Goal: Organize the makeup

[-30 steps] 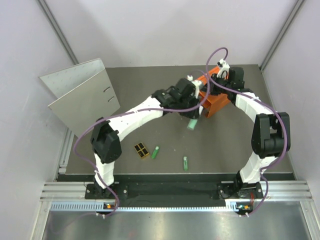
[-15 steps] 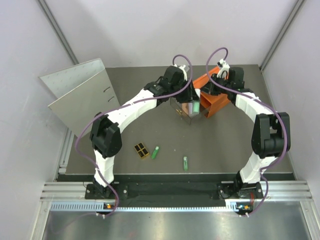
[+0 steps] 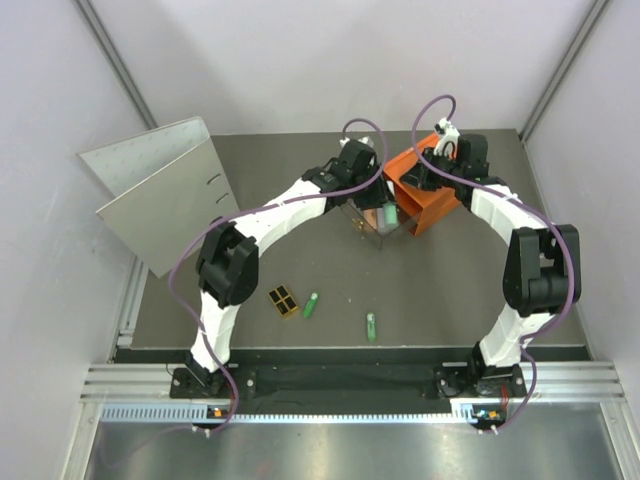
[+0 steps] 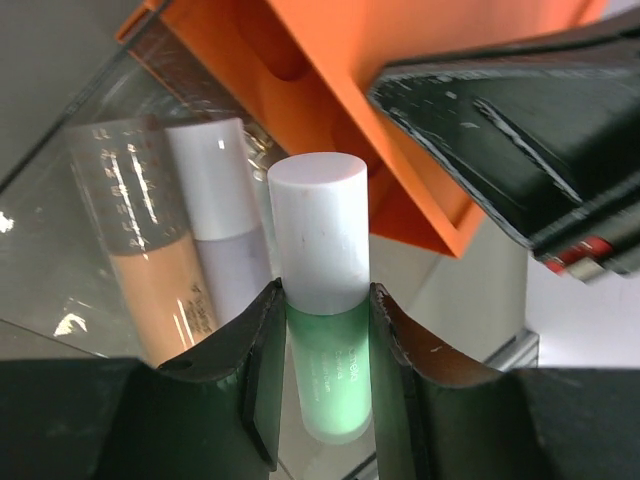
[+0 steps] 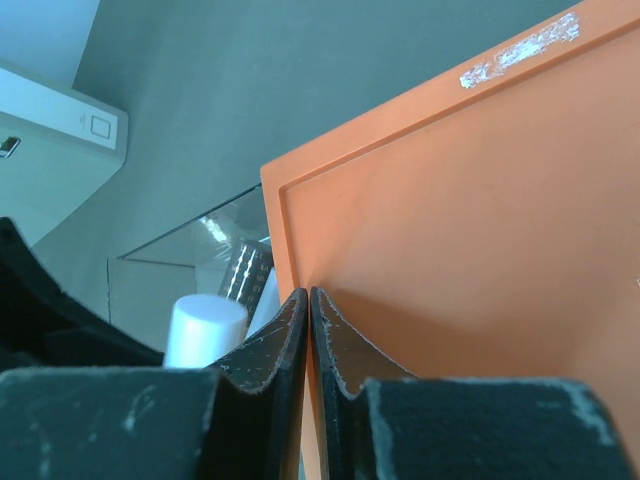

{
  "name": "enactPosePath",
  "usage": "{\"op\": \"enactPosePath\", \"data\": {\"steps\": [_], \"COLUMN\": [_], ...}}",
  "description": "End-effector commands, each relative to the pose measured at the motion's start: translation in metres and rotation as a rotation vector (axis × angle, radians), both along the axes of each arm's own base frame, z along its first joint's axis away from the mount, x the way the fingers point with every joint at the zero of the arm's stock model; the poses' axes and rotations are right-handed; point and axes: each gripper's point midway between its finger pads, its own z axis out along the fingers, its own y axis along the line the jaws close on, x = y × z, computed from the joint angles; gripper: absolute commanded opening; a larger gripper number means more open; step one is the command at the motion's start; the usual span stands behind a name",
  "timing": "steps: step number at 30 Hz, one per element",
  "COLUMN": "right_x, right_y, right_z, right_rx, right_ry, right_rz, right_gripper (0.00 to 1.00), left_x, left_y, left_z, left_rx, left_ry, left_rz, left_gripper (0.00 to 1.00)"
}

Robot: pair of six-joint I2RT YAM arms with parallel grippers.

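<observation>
Three tubes [image 4: 225,240], two sticks [image 3: 311,305], one palette [image 3: 284,301]. Your left fingers [image 4: 258,350] clamp the white-capped mint tube [image 4: 325,330]; right fingers [image 5: 285,335] seemingly pinch the orange box [image 5: 480,220].

Grey box [image 3: 150,195], orange drawer box [image 3: 432,208]

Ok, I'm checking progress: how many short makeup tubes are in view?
3. The orange tube and the lavender-white tube sit side by side in the clear drawer; the mint green tube is gripped by the left tool beside them.
</observation>
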Motion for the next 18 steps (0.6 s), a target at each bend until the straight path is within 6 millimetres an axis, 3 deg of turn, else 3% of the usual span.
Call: {"op": "enactPosePath", "data": {"steps": [1, 5, 6, 10, 11, 13, 18], "right_x": [-0.074, -0.074, -0.074, -0.075, -0.075, -0.076, -0.075], "right_y": [-0.027, -0.027, -0.027, -0.027, -0.027, -0.027, -0.027], "right_z": [-0.126, -0.126, -0.126, -0.127, -0.126, -0.127, -0.128], "right_rx": [-0.171, -0.17, -0.17, -0.172, -0.171, -0.172, -0.171], "right_ry": [0.467, 0.467, 0.467, 0.471, 0.466, 0.47, 0.472], "right_rz": [-0.034, -0.032, -0.032, -0.031, -0.032, -0.03, -0.03], "right_gripper": [0.09, 0.09, 0.09, 0.09, 0.09, 0.09, 0.09], "left_x": [0.016, 0.021, 0.021, 0.022, 0.023, 0.024, 0.024], "left_y": [-0.006, -0.01, -0.013, -0.02, -0.02, -0.018, -0.009], "left_z": [0.02, 0.016, 0.006, -0.001, 0.0, 0.002, 0.02], "left_rx": [-0.038, -0.034, -0.026, -0.014, -0.013, -0.004, 0.019], "left_ry": [-0.049, -0.037, -0.019, 0.004, 0.001, -0.014, -0.065], "left_rz": [0.051, 0.043, 0.034, 0.009, 0.01, 0.009, 0.007], "left_gripper": [0.0, 0.07, 0.14, 0.35, 0.37, 0.5, 0.61]}}
